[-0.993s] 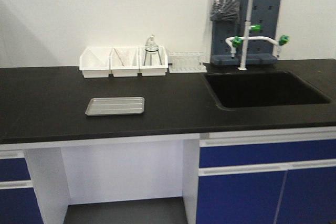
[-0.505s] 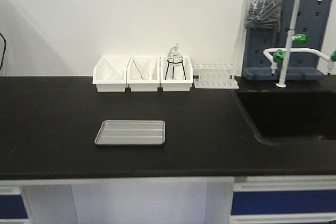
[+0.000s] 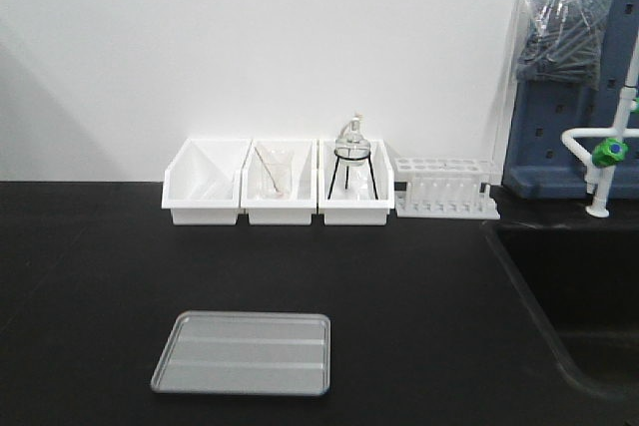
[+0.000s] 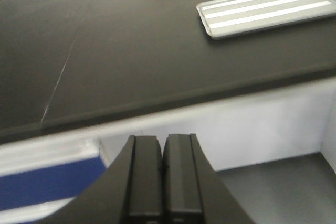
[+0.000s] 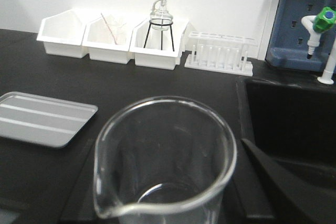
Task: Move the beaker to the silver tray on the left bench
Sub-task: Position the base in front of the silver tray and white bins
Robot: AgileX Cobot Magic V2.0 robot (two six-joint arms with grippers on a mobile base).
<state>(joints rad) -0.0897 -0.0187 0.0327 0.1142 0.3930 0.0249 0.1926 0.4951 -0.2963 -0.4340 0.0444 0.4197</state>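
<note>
The beaker (image 5: 165,150) is clear glass with a pouring lip and fills the foreground of the right wrist view. My right gripper (image 5: 165,174) is shut on it, with dark fingers (image 5: 273,177) on both sides, and holds it above the black bench. The silver tray (image 3: 242,353) lies flat and bare on the bench; it shows to the left of the beaker in the right wrist view (image 5: 42,118) and at the upper right in the left wrist view (image 4: 268,9). My left gripper (image 4: 163,141) is shut and empty, low in front of the bench edge. Neither gripper shows in the front view.
Three white bins (image 3: 278,185) stand along the back wall; the middle one holds a wider glass with a rod, the right one a flask on a tripod (image 3: 351,152). A test tube rack (image 3: 445,190) stands beside them. The sink (image 3: 574,286) and a green-knobbed tap (image 3: 605,152) are at the right.
The front view has closed in on the bench and shifted left: the tray and bins look larger and nearer, and the sink has slid toward the right edge.
</note>
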